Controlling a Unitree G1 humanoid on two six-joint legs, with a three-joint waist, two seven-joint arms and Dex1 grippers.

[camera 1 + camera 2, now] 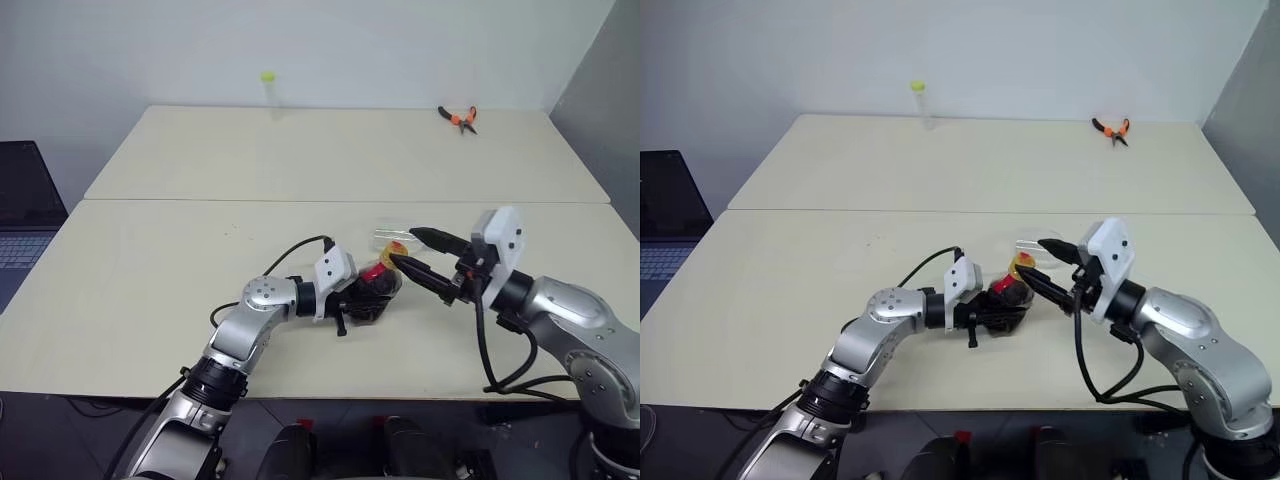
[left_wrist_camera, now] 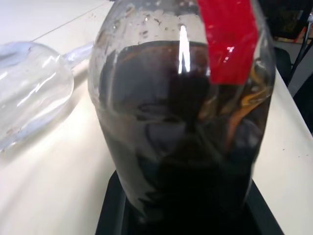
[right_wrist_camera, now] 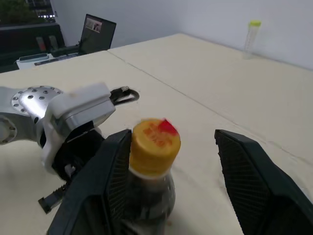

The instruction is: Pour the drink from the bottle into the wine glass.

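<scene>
1. Pincers first: the left pincer (image 1: 362, 296) is clamped on the bottle (image 1: 378, 290), reaching in from the robot's left near the front edge of the surface (image 1: 150, 290).
2. Right pincer (image 3: 168, 171) stands apart, its two black fingers (image 3: 247, 181) on either side of the bottle's neck; one finger lies just beside the cap (image 3: 154, 142), the other is well clear of it, and I cannot tell whether the near one touches.
3. Surface: two pale tops meet along a seam that runs across the middle.
4. At the far left edge sits a laptop (image 1: 22, 215).
5. Bottle: it leans in the left pincer's grip, just above or on the front half of the surface, right of the middle; the red band (image 2: 227, 41) shows on its side.
6. Drink (image 2: 186, 147), nearly black, fills most of the bottle's body.
7. Glass (image 2: 29, 93) lies on its side on the surface just beyond the bottle, close to it.
8. Orange-handled pliers (image 1: 459, 119) lie at the far right of the back top.
9. Smallest, a thin clear tube (image 1: 269, 88) with a yellow-green top stands upright at the back edge, well apart from the rest.
</scene>
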